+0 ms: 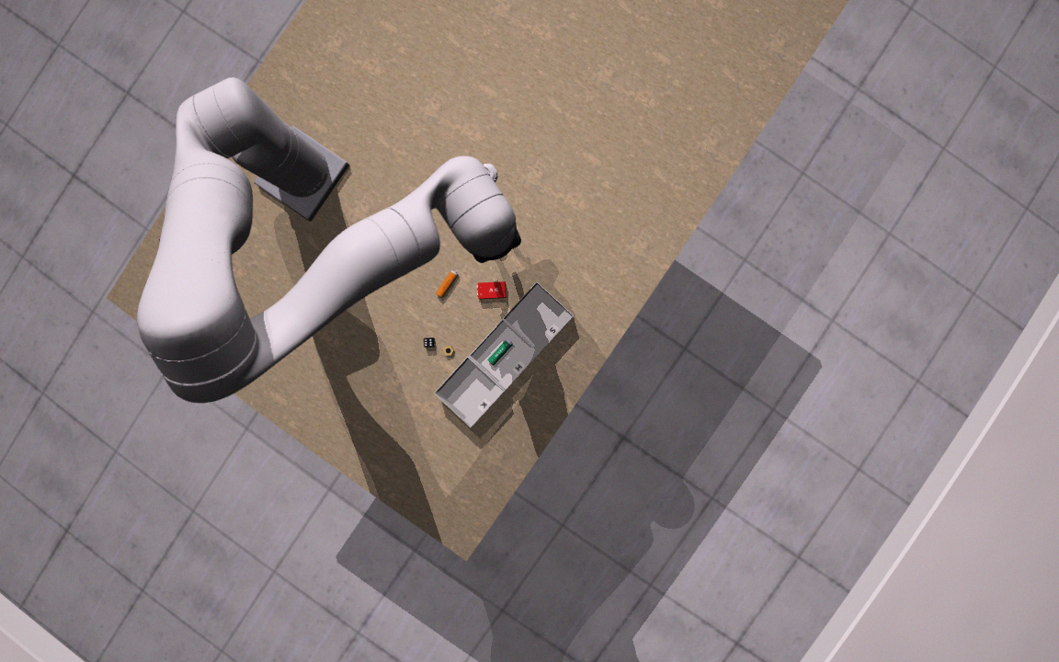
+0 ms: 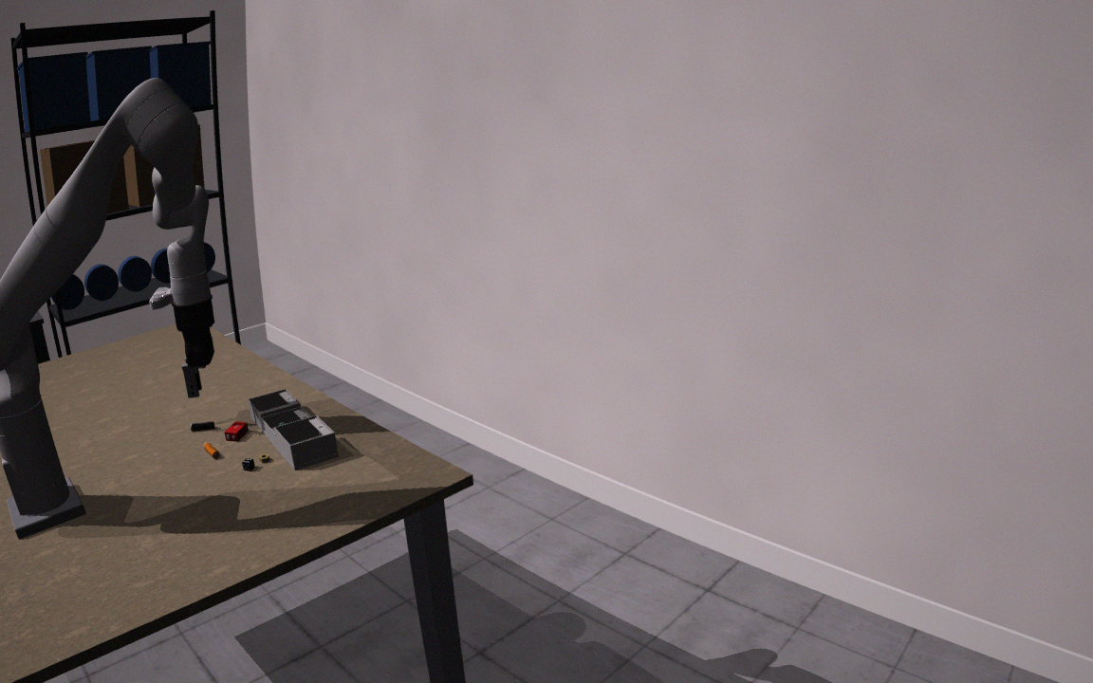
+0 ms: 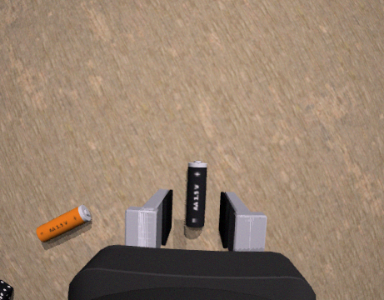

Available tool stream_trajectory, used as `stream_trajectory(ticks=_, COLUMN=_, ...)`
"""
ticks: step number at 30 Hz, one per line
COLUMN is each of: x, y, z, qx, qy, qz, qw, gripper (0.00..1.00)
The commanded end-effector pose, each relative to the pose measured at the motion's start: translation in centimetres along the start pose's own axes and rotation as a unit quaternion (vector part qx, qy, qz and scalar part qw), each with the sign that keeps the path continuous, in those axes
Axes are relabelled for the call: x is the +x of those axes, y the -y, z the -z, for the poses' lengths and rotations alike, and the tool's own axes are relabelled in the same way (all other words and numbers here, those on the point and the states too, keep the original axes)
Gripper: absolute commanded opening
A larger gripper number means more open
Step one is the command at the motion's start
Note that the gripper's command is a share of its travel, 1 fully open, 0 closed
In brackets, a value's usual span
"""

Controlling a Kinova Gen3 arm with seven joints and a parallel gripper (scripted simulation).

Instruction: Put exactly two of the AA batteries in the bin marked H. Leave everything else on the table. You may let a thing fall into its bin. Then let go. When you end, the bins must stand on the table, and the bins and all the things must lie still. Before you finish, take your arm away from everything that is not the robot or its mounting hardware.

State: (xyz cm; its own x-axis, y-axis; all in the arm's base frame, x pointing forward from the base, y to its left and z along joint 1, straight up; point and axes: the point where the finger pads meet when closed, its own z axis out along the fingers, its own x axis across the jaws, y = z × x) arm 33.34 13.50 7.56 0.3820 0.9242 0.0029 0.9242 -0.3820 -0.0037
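Observation:
My gripper (image 3: 196, 210) is open and empty. It hangs above the table, with its fingers on either side of a black AA battery (image 3: 196, 195) that lies flat on the wood. In the exterior view the gripper (image 2: 192, 386) is well above that battery (image 2: 202, 424). In the overhead view my wrist hides the black battery. An orange AA battery (image 3: 64, 222) lies to the left and also shows from overhead (image 1: 447, 283). A green AA battery (image 1: 500, 352) lies inside the middle bin marked H (image 1: 508, 355).
The H bin stands in a row of three grey bins, with the S bin (image 1: 545, 316) and a third bin (image 1: 472, 396) at the ends. A red 9V battery (image 1: 491, 290) lies beside the S bin. A black die (image 1: 428, 342) and a yellow nut (image 1: 449, 351) lie near the row.

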Motion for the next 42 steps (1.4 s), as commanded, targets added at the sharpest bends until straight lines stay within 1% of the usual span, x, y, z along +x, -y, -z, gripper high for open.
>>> stream_trajectory(ticks=1, x=0.0, y=0.0, z=0.0, qx=-0.001, qy=0.000, qz=0.000, qw=1.000, gripper=0.60)
stream_trajectory(ticks=12, x=0.0, y=0.3, z=-4.3, qx=-0.001, qy=0.000, qz=0.000, qw=1.000, gripper=0.60)
stream_trajectory(ticks=14, x=0.0, y=0.3, z=-4.3, qx=-0.001, qy=0.000, qz=0.000, qw=1.000, gripper=0.60)
stream_trajectory(ticks=19, x=0.1, y=0.4, z=-6.2, qx=-0.001, qy=0.000, qz=0.000, qw=1.000, gripper=0.60)
stream_trajectory(ticks=38, x=0.1, y=0.1, z=-6.2, qx=-0.001, qy=0.000, qz=0.000, qw=1.000, gripper=0.60)
stream_trajectory(ticks=42, x=0.0, y=0.0, z=-6.7, qx=-0.001, qy=0.000, qz=0.000, qw=1.000, gripper=0.60)
